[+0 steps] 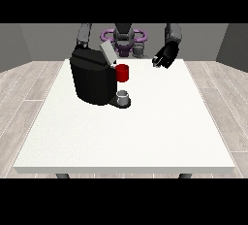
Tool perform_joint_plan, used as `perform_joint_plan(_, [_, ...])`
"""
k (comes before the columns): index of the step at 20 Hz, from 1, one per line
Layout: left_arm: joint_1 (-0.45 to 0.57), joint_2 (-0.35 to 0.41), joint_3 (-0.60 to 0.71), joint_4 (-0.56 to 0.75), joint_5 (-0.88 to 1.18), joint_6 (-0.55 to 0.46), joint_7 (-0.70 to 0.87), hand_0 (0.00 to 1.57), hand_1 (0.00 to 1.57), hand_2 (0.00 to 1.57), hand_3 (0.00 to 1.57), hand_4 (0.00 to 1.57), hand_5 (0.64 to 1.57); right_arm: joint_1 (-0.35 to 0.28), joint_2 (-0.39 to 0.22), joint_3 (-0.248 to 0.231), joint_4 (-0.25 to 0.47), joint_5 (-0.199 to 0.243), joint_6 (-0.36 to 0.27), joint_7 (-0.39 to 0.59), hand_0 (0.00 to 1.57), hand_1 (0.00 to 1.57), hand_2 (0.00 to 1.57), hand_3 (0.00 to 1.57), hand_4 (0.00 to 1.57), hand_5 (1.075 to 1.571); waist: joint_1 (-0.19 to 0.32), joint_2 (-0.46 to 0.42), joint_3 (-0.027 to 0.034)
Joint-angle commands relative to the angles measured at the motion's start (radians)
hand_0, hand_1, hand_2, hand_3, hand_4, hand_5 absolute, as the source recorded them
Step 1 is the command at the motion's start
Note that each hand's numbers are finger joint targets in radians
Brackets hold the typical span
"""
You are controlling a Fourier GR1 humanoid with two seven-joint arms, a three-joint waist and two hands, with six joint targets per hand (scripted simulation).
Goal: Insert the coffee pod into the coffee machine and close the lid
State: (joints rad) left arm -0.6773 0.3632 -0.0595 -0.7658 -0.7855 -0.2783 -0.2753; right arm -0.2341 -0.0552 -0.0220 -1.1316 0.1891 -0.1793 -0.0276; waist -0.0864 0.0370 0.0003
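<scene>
A bulky black coffee machine stands on the far left part of the large white table, its flat grey lid tilted up and back, so the top is open; at its front, just under the lid, sits a red cylindrical part that may be the pod holder or the coffee pod itself — I cannot tell which; below it a small grey cup rests on the machine's base. The black hand at the view's right hangs above the far edge of the table, well apart from the machine, its fingers drooping downward; a pale speck shows near its fingertips, but whether that is a pod held there I cannot tell, nor how far the fingers are closed. The hand at the view's left is hidden behind the machine; only its arm shows above. By my judgement the task is at an early stage — the lid is not yet shut, and insertion cannot be confirmed; closing the lid clearly remains.
</scene>
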Motion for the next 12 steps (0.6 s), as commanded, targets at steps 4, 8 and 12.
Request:
perform_joint_plan(4, [-0.179, 0.018, 0.036, -0.052, 0.017, -0.124, 0.081, 1.34, 1.34, 1.37, 1.35, 0.56, 1.571, -0.047, 0.0, -0.004, 0.017, 0.002, 0.0, -0.008, 0.0, 0.0, 0.0, 0.0, 0.0, 1.571, -0.029, 0.006, 0.0001])
perform_joint_plan(8, [-0.189, -0.059, 0.039, -0.056, 0.01, -0.095, 0.151, 1.34, 1.34, 1.37, 1.35, 0.56, 1.571, -0.045, 0.017, 0.004, -0.022, -0.03, 0.03, 0.003, 0.0, 0.0, 0.0, 0.0, 0.0, 1.571, -0.071, -0.001, -0.0002])
perform_joint_plan(12, [-0.283, -0.048, 0.105, -0.046, 0.057, -0.143, 0.189, 1.38, 1.38, 1.4, 1.38, 0.52, 1.571, -0.043, 0.016, 0.004, -0.011, -0.023, 0.016, -0.082, 0.0, 0.0, 0.0, 0.0, 0.0, 1.571, -0.087, 0.046, 0.0])
